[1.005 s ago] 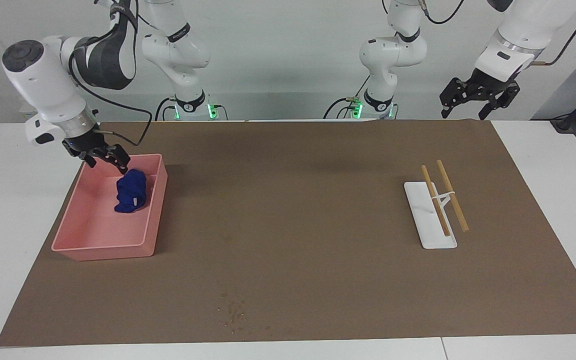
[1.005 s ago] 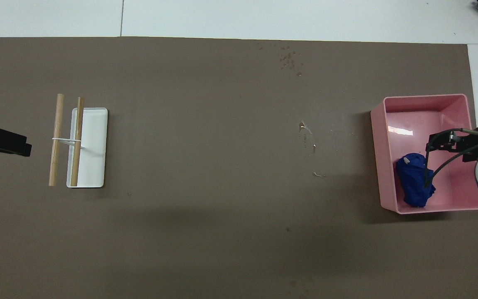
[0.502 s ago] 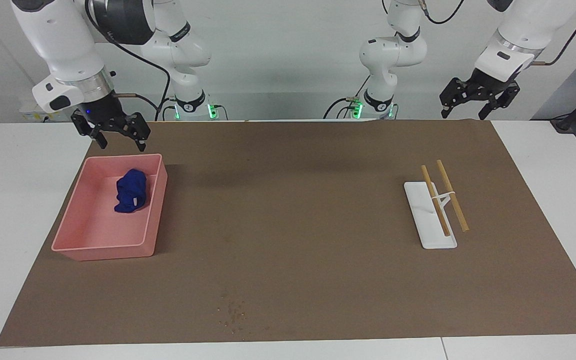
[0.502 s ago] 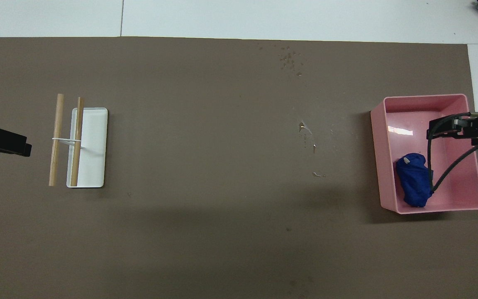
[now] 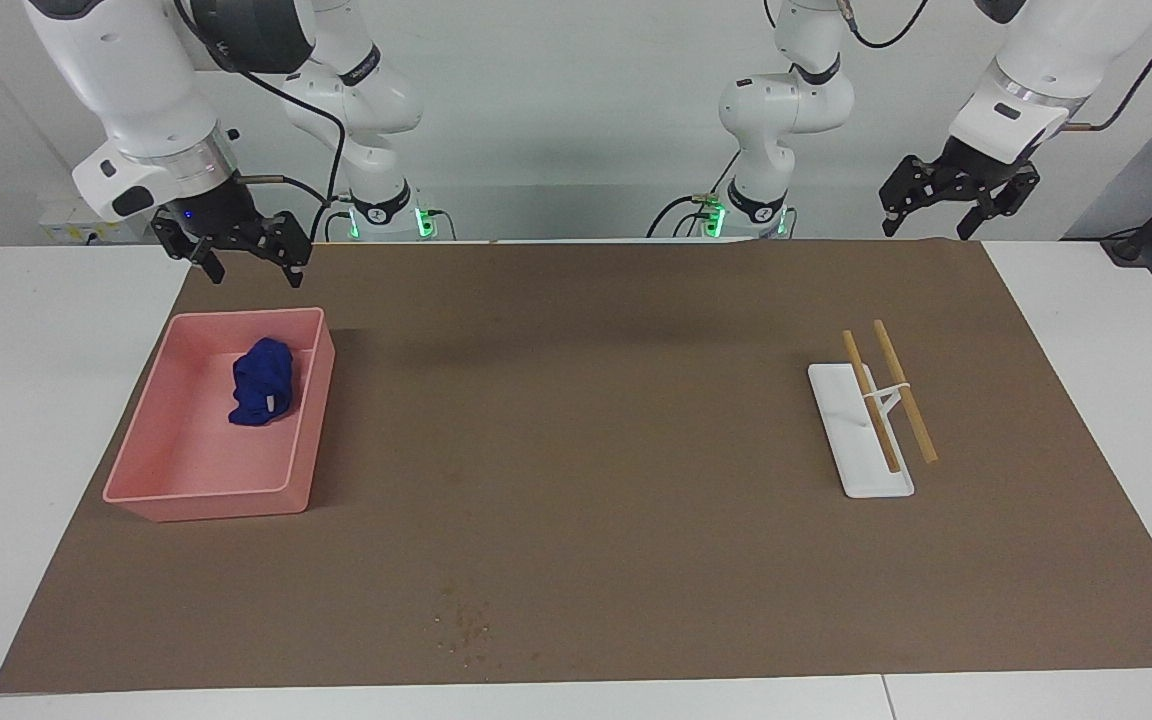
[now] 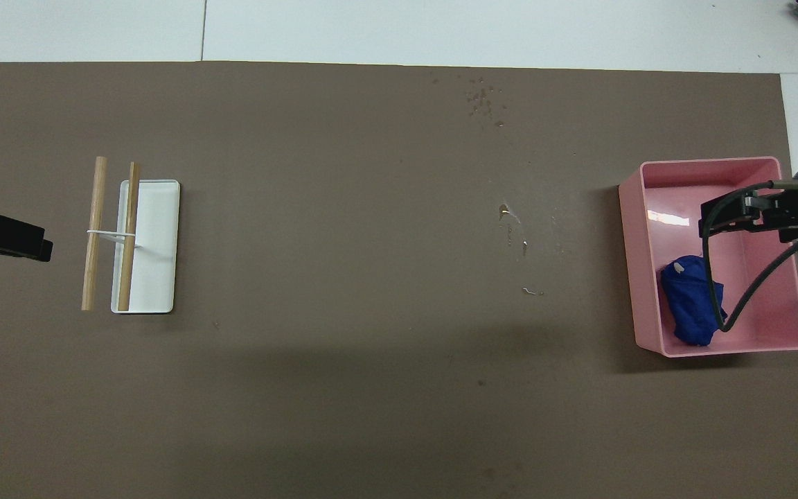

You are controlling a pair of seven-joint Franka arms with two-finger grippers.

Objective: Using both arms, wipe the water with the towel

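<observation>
Brown mat (image 5: 586,450) covers the desk; the towel (image 5: 261,382) lies in the pink bin (image 5: 206,490). Right gripper (image 5: 248,262) hangs above the bin, left gripper (image 5: 956,205) waits raised; both jaws apart.

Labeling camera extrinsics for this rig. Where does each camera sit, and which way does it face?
Facing view: high across the table, looking at the robots; both arms, bases and open tools show, right tool raised near the pink bin, left tool waiting over the mat's edge.
Overhead view: above the robots' end, looking steeply down; only the tools show.
Shared, half a turn apart: bin, towel, water, white rack.
</observation>
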